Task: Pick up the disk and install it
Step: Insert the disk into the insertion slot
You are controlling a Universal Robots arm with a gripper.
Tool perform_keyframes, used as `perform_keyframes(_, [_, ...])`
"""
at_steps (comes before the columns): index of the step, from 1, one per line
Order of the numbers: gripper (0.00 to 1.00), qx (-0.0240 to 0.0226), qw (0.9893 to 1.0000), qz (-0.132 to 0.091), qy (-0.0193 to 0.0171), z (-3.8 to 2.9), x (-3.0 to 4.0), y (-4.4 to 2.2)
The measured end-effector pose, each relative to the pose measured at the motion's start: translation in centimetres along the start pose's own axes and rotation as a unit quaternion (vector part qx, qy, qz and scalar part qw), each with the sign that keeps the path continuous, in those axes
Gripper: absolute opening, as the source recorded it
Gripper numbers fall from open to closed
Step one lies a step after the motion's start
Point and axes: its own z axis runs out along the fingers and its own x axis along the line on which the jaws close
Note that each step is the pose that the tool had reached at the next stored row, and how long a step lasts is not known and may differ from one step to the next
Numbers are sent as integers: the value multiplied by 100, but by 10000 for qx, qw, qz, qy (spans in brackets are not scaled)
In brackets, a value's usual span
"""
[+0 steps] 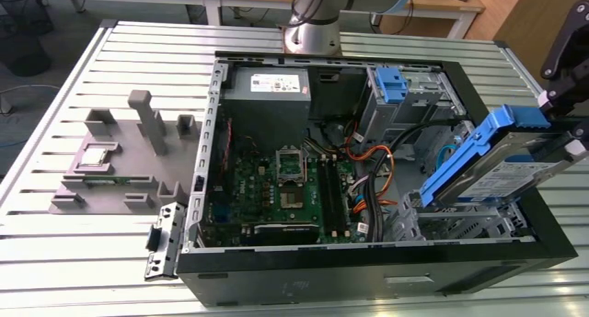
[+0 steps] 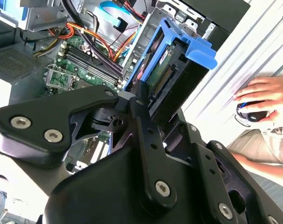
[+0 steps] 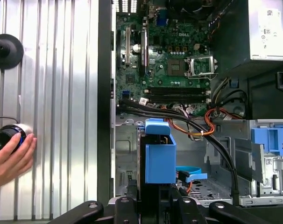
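The disk [image 1: 501, 169], a silver drive in a blue plastic carrier, hangs tilted over the front corner of the open computer case [image 1: 368, 275], at the exterior view's right. My gripper [image 1: 563, 139] is shut on its raised end. Its lower end sits just above the metal drive cage [image 1: 460, 220]. In the second wrist view the disk [image 2: 172, 74] sticks out from my gripper [image 2: 151, 109], connector edge showing. In the first wrist view the carrier of the disk [image 3: 159, 158] stands over the drive cage [image 3: 127, 154], with my gripper [image 3: 153, 198] below it.
A bare blue bracket [image 1: 391, 83] sits in the far bay beside the grey power supply [image 1: 267, 86]. Orange and black cables [image 1: 377, 158] cross the motherboard [image 1: 276, 193]. A grey fixture [image 1: 120, 158] stands on the table. A person's hand [image 3: 10, 158] rests nearby.
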Motion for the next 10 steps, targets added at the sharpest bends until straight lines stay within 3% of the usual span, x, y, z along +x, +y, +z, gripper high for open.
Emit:
perform_keyframes(3, [35, -1, 10000, 1, 0, 39, 3, -7])
perform_keyframes(7, [35, -1, 10000, 0, 2, 41, 3, -8])
perform_keyframes(10, [35, 0, 10000, 2, 37, 67, 2, -10])
